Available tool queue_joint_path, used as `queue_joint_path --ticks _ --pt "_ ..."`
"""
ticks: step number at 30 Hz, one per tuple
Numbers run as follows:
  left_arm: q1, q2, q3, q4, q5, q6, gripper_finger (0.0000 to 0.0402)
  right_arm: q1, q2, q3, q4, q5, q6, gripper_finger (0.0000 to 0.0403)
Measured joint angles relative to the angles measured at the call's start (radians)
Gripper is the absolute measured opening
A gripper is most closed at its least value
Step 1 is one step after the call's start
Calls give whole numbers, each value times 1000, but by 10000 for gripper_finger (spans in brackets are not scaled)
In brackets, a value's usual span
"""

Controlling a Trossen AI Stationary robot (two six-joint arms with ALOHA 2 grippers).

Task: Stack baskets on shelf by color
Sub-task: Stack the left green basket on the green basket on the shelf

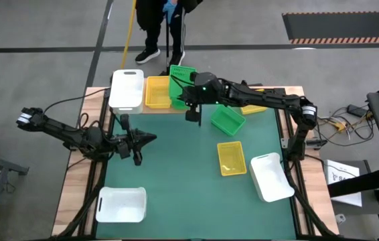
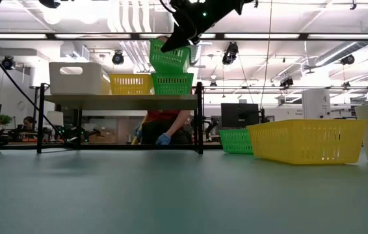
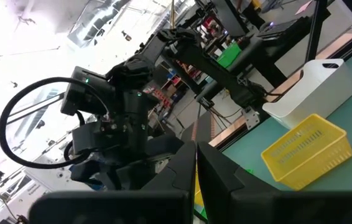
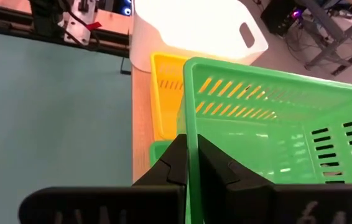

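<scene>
The wooden shelf stands at the table's far edge and carries a white basket, a yellow basket and a green basket side by side. My right gripper is shut on a second green basket, which hangs tilted just above the shelf's green one. My left gripper is shut on nothing and hovers over the mat's left part, its fingers pressed together. My right gripper pinches the rim of one side wall of the green basket, with one finger inside the basket and one outside. The fingers slant down from the table's right side. The basket is lifted clear and tilted, with its opening upward.
On the green mat lie another green basket, a yellow basket, a white basket at the right and a white basket at the near left. A person stands behind the shelf.
</scene>
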Motion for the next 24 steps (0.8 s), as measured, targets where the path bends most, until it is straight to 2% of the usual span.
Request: queue_joint_path --ticks 24 --pt "0 0 -1 1 0 16 0 -19 8 -8 -78 -2 -54 9"
